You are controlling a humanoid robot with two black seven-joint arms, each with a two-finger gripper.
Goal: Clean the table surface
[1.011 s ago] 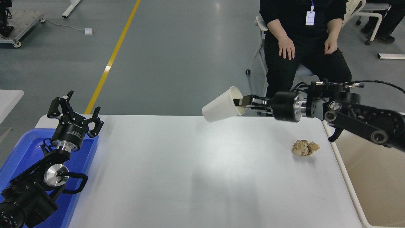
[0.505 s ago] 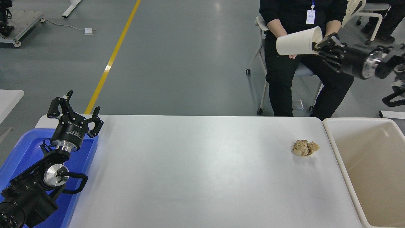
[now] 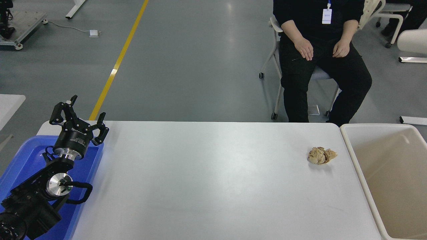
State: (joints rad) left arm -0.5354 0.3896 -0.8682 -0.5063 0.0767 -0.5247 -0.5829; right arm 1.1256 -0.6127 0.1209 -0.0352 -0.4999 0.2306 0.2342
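Paper cup (image 3: 413, 40) now far right, R end effector unseen; L end effector (image 3: 77, 117) splayed over blue tray.

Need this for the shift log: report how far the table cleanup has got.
Not finished. Done: most of the table lies bare. In hand: part of a white cup shows at the right edge, high above the beige bin; its holder is out of view. Left: one crumpled paper wad beside the bin. The left pincer sits open over the blue tray.

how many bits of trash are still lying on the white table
1: a crumpled brown paper wad on the table surface, near its right edge beside the beige bin. Nothing else shows on it.
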